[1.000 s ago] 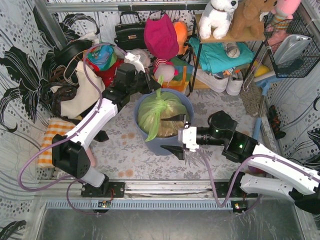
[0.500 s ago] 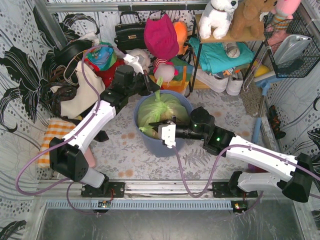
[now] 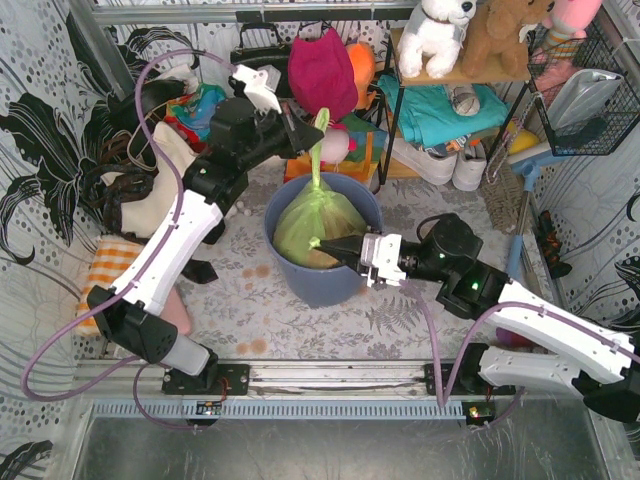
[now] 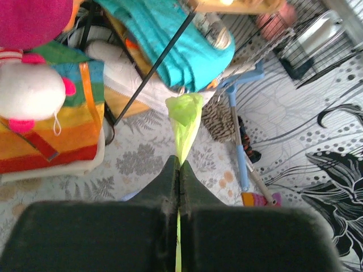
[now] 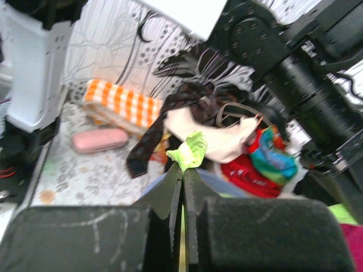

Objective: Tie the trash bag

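High above the bin, the left gripper clamped the bag's stretched neck; the right gripper pinched its side flap.

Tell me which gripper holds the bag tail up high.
The left gripper: it pinches the trash bag's tail taut above the bin; the right gripper pinches low at its side.

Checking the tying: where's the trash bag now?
Top view, centre: the trash bag sits in the blue bin, pinched by the left gripper and right gripper.
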